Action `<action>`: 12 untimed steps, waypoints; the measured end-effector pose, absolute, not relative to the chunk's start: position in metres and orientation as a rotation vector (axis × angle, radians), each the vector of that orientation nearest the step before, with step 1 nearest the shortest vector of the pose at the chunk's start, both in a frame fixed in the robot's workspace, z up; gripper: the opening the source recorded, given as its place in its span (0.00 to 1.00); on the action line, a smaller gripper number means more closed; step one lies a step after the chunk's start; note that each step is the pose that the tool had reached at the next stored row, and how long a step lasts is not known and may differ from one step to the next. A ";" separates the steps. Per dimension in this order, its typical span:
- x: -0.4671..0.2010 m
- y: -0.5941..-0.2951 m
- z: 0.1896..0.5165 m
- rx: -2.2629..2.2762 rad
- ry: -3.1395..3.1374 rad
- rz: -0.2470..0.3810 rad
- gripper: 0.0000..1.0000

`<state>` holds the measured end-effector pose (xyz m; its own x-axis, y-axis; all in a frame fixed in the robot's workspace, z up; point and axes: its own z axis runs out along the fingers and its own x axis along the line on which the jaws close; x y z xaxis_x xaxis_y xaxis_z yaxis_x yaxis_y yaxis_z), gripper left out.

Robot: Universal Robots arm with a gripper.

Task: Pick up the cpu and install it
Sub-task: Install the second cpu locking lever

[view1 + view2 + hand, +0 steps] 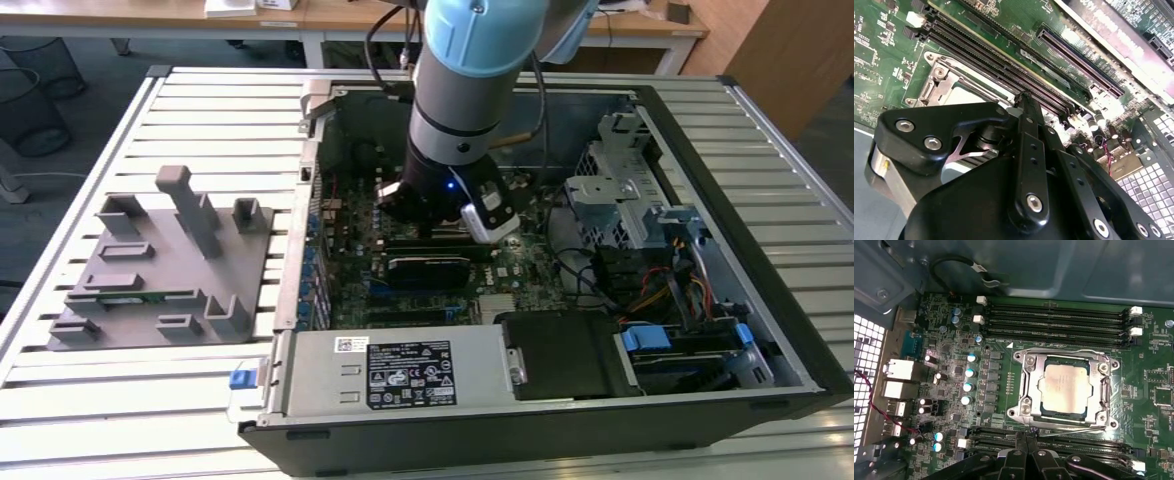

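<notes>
A: Count? where's it sit?
B: One cpu (1064, 388), flat inside the one socket frame (1026, 390) on the motherboard (954, 340), metal top up; square, no long axis.
A: End effector (1026, 437)?
B: Fingers pressed together, holding nothing, just beside the frame.

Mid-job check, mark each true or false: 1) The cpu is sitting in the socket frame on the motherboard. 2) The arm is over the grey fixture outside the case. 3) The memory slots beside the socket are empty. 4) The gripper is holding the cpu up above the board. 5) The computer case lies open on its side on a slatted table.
1) True: the cpu lies inside the socket frame.
2) False: the arm reaches into the computer case; the grey fixture sits apart on the exterior view's left.
3) True: the memory slots hold no sticks.
4) False: the gripper carries nothing; the cpu is in the socket.
5) True: it rests on the slatted table.
</notes>
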<state>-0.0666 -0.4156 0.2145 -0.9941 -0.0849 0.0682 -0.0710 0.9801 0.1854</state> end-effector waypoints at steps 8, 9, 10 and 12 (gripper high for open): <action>-0.069 -0.418 0.213 0.121 -3.050 -0.293 0.11; -0.069 -0.418 0.213 0.121 -3.050 -0.295 0.11; -0.070 -0.418 0.213 0.121 -3.049 -0.296 0.11; -0.070 -0.418 0.212 0.121 -3.049 -0.304 0.11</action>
